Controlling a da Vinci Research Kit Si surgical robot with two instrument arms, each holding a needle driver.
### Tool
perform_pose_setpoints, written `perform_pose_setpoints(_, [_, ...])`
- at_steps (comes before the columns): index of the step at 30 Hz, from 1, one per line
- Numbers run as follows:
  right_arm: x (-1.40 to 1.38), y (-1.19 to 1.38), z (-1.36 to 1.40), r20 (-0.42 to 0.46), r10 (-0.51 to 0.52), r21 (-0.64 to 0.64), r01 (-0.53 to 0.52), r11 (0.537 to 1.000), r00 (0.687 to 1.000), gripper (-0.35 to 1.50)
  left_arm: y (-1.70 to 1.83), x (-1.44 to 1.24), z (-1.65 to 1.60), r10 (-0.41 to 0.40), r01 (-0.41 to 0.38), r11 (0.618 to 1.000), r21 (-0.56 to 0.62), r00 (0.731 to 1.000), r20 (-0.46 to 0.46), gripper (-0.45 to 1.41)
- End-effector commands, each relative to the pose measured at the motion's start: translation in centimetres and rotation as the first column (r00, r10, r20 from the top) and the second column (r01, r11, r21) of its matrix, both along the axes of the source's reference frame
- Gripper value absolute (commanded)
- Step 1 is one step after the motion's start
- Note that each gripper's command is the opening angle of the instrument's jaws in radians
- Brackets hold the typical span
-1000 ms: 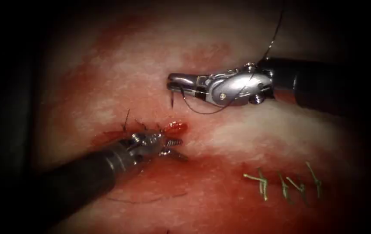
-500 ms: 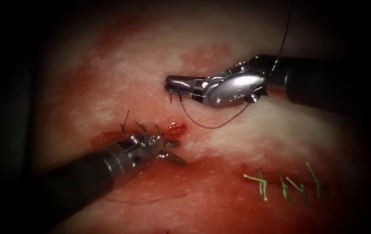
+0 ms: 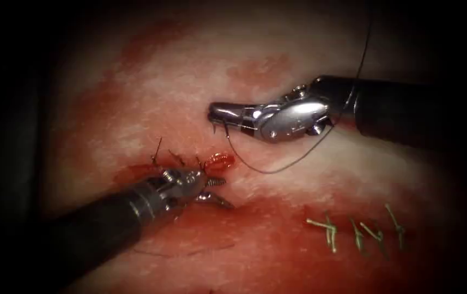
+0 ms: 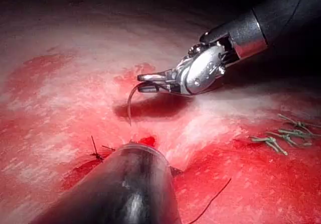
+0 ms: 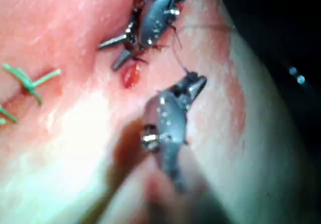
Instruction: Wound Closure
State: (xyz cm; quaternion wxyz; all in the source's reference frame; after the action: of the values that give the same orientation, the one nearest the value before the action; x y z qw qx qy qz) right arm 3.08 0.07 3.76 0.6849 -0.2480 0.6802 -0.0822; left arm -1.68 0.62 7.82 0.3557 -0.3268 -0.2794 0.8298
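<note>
My right tool (image 3: 214, 113) reaches in over the tissue (image 3: 151, 92) with its jaws shut on the curved needle (image 4: 129, 106) near one end. The needle hangs downward, its point just above the tissue and outside it. Dark thread (image 3: 268, 171) sags in a loop below the right tool, then climbs past its shaft and out of view. My left tool (image 3: 223, 191) lies low at the open part of the cut (image 3: 219, 161), jaws open and holding nothing. Red fluid (image 5: 130, 76) pools in the cut just beyond them.
Short dark thread ends (image 3: 158, 151) stand up from earlier stitches left of the open part of the cut. Several green stitches (image 3: 353, 228) sit at the lower right. A loose dark strand (image 3: 189, 251) lies on the red tissue below the left tool's shaft.
The right tool has rolled at its wrist and the needle now shows shorter under its jaws. The thread loop has swung lower and wider. The left tool has barely shifted.
</note>
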Motion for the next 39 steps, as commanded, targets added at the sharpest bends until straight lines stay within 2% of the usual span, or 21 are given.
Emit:
perform_pose_setpoints(1, [0.07, 0.02, 0.03, -0.005, 0.006, 0.011, -0.006, 1.000, 1.000, -0.35, 0.03, -0.05, 0.05, 0.000, 0.000, 1.000, -0.001, 1.000, 0.001, 0.44])
perform_pose_setpoints(13, [0.09, -0.10, 0.13, -0.012, 0.008, 0.007, -0.008, 1.000, 1.000, -0.35, 0.03, -0.05, 0.04, 0.000, 0.000, 1.000, 0.000, 1.000, 0.001, 0.46])
perform_pose_setpoints(19, [0.10, -0.09, 0.16, -0.008, 0.010, -0.005, -0.010, 1.000, 1.000, -0.35, 0.03, -0.05, 0.04, 0.000, 0.000, 1.000, 0.000, 1.000, 0.001, 0.47])
perform_pose_setpoints(30, [0.14, -0.17, 0.25, 0.008, 0.005, -0.128, -0.004, 0.992, 1.000, -0.35, 0.03, -0.05, 0.03, 0.000, 0.000, 1.000, 0.001, 1.000, 0.001, 0.49])
perform_pose_setpoints(39, [0.13, -0.41, 0.58, 0.027, -0.016, -0.230, 0.022, 0.973, 1.000, -0.35, 0.05, -0.02, 0.01, -0.001, 0.001, 1.000, 0.007, 1.000, 0.002, 0.51])
